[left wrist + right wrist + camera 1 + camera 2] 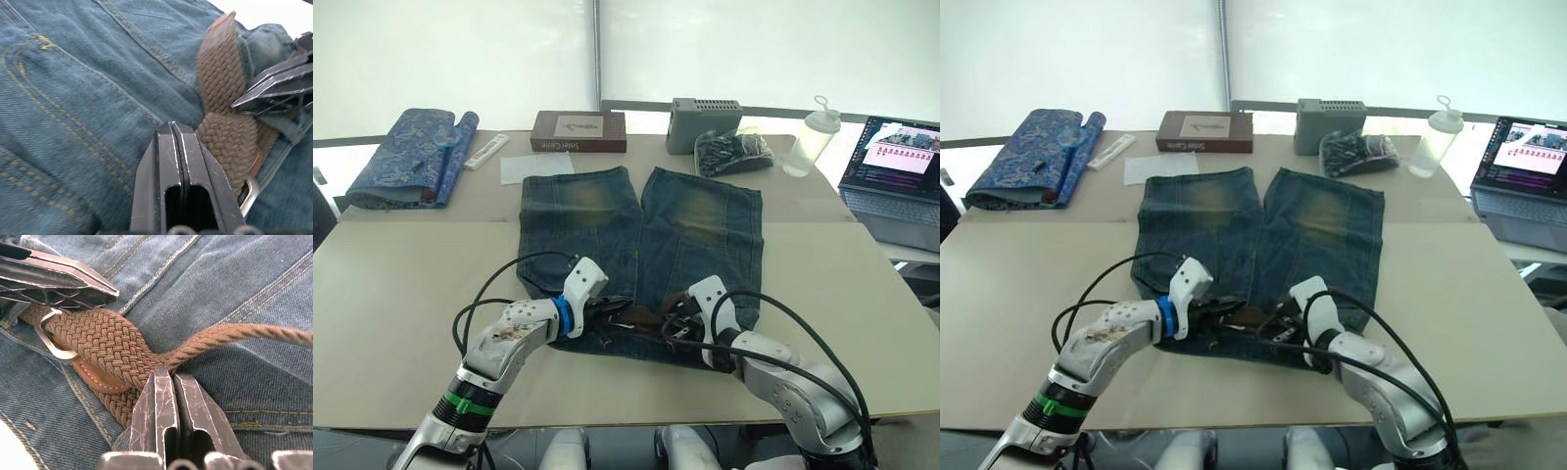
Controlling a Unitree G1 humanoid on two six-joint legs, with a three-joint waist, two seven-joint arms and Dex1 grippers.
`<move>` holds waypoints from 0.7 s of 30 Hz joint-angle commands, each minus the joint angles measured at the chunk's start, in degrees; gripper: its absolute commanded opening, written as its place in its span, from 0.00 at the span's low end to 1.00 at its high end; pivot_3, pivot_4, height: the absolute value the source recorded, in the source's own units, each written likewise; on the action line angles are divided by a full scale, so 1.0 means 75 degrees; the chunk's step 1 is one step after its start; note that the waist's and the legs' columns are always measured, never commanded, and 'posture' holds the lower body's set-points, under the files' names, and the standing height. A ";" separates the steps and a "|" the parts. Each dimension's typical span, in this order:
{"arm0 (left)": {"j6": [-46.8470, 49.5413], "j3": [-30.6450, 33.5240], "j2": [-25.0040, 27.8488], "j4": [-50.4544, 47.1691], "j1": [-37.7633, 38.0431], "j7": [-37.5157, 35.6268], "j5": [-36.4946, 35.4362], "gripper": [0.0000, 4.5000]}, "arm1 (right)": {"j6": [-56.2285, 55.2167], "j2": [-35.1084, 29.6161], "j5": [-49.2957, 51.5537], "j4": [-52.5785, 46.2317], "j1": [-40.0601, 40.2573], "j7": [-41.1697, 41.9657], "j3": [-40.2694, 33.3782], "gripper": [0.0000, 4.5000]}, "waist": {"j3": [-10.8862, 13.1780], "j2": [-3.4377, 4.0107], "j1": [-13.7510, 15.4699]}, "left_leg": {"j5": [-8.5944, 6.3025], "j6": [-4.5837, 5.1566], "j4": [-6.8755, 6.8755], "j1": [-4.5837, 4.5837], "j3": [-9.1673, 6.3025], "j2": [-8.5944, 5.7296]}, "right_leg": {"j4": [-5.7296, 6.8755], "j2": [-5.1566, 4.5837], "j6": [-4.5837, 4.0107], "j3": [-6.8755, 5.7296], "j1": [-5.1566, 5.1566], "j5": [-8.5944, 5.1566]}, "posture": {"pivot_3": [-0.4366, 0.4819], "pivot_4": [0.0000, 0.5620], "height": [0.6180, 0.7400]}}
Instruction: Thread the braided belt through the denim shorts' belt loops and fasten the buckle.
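Centrally on table [401, 294], shorts [641, 245] lie flat, waistband toward 6 o'clock. Belt [102, 345] sits bunched on waistband between both grippers. Left gripper [177, 134] pressed together, tip touching belt beside buckle [51, 335]. Right gripper [168, 377] closed, pinching belt strap where it narrows. Laptop [899, 162] at 2 o'clock.

Flat dark-brown rectangular box [578, 131] at table's far edge: pale label panel on lid and light lettering along front side, too small to read. Open grey laptop [899, 162] at far right: pink screen with rows of small figures and text lines, illegible. No legible brand, number or sign anywhere else.
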 commanded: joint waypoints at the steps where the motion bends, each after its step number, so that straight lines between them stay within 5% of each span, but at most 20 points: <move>1: 0.0510 0.1106 -0.0259 0.0308 0.0145 0.0058 -0.0820 0.01 | -0.0279 -0.0104 -0.0221 0.0038 0.0064 0.0011 0.0017 0.00 | 0.0002 0.0001 -0.0006 | 0.0000 0.0000 0.0000 0.0000 0.0000 0.0002 | 0.0000 0.0000 0.0000 -0.0002 0.0000 0.0000 | 0.48 0.27 0.82; 4: 0.1409 0.2378 -0.0706 0.0203 -0.0340 0.0348 -0.2320 0.01 | -0.0410 -0.0070 -0.0238 0.0073 0.0086 0.0026 0.0039 0.00 | 0.0005 -0.0004 0.0007 | 0.0001 0.0001 0.0000 -0.0007 -0.0002 0.0008 | 0.0003 0.0000 0.0003 -0.0014 -0.0004 0.0002 | 0.48 0.27 0.82; 8: 0.1991 0.2180 -0.0592 -0.0671 -0.0490 0.0121 -0.2735 0.01 | -0.0633 -0.0057 -0.0292 0.0121 0.0119 0.0117 0.0061 0.00 | 0.0006 -0.0006 0.0008 | 0.0001 0.0001 0.0001 -0.0010 -0.0004 0.0004 | 0.0004 0.0002 0.0003 -0.0013 -0.0003 0.0004 | 0.48 0.27 0.82; 15: 0.2023 0.1107 -0.0456 -0.1229 -0.0468 0.0005 -0.2219 0.01 | -0.0918 -0.0040 -0.0344 0.0143 0.0094 0.0263 0.0003 0.00 | 0.0007 -0.0006 0.0014 | 0.0001 0.0000 0.0000 -0.0018 0.0001 -0.0002 | -0.0011 -0.0001 0.0008 -0.0006 0.0000 0.0001 | 0.48 0.27 0.82; 21: 0.1129 -0.0066 0.0147 0.0030 0.0206 0.0158 -0.0297 0.01 | -0.0936 -0.0033 -0.0341 0.0109 0.0147 0.0301 -0.0063 0.00 | 0.0007 -0.0005 0.0003 | 0.0001 0.0001 0.0000 -0.0008 0.0001 0.0000 | -0.0006 0.0002 0.0006 -0.0005 -0.0001 0.0001 | 0.48 0.27 0.82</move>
